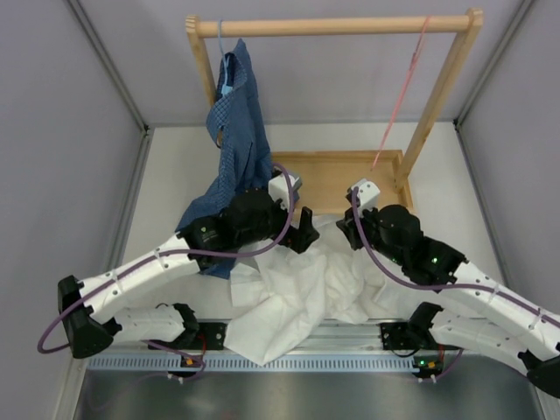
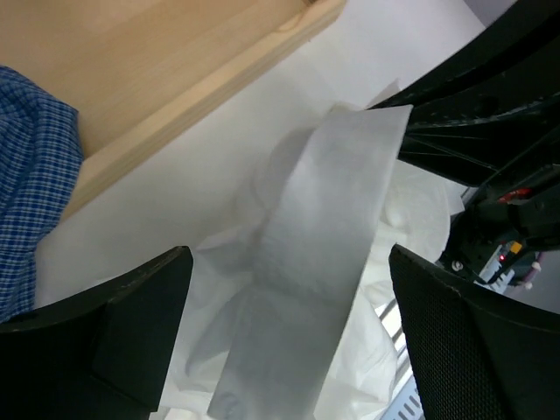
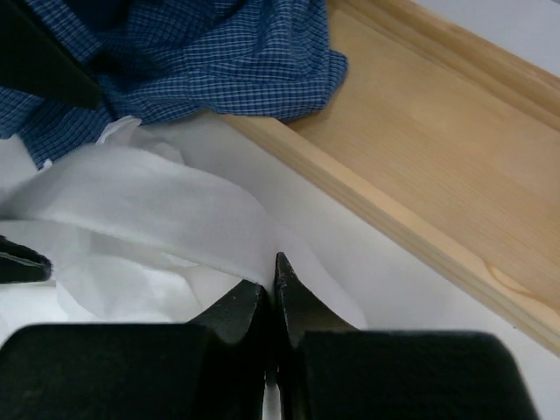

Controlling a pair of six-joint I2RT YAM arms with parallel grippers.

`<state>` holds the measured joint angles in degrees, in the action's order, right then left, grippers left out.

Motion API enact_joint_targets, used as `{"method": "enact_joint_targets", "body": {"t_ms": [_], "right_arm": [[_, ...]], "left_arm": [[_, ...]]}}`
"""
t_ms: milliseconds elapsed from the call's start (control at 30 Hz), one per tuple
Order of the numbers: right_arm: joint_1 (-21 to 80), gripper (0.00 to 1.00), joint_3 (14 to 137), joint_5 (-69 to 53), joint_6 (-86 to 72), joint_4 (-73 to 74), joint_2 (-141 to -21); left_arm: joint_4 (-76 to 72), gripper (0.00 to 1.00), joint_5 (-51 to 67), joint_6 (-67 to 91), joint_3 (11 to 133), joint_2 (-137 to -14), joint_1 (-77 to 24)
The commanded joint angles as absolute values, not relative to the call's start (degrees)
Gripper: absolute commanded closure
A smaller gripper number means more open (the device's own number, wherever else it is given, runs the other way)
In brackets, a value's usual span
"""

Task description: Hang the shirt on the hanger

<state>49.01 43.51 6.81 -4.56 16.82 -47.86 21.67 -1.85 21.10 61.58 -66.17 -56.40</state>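
White tabletop (image 1: 157, 166) under wooden rack (image 1: 332, 26): white shirt (image 1: 289, 297) heaped at 6 o'clock, pink hanger (image 1: 398, 109) bare at 1 o'clock; right gripper (image 3: 276, 271) pinching a shirt fold, left gripper (image 2: 289, 258) gaping nearby; hanging not begun.

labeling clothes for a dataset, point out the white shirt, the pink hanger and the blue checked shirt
white shirt (image 1: 289, 302), top view, crumpled middle of the cloth
pink hanger (image 1: 395, 109), top view, its thin side wire
blue checked shirt (image 1: 238, 131), top view, hanging body

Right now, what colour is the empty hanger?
The hanger is pink; top external view shows it best.
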Motion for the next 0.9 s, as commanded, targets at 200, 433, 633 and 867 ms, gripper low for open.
{"method": "enact_joint_targets", "body": {"t_ms": [200, 433, 633, 867], "right_arm": [[48.43, 1.00, 53.34, 22.32, -9.93, 30.30, -51.76], [47.46, 1.00, 57.04, 19.96, -11.78, 35.06, -55.81], [47.29, 1.00, 57.04, 16.79, -11.78, 35.07, -54.84], [47.20, 1.00, 56.87, 16.35, -11.60, 35.16, -54.41]], "left_arm": [[24.52, 0.02, -9.66, 18.63, 64.69, -63.89, -61.77], [25.22, 0.17, -25.81, 19.16, 63.02, -67.32, -69.07], [25.66, 0.34, -36.47, 17.94, 63.01, -70.39, -69.61], [25.40, 0.55, -34.72, 18.19, 64.78, -76.11, -69.00]]}}
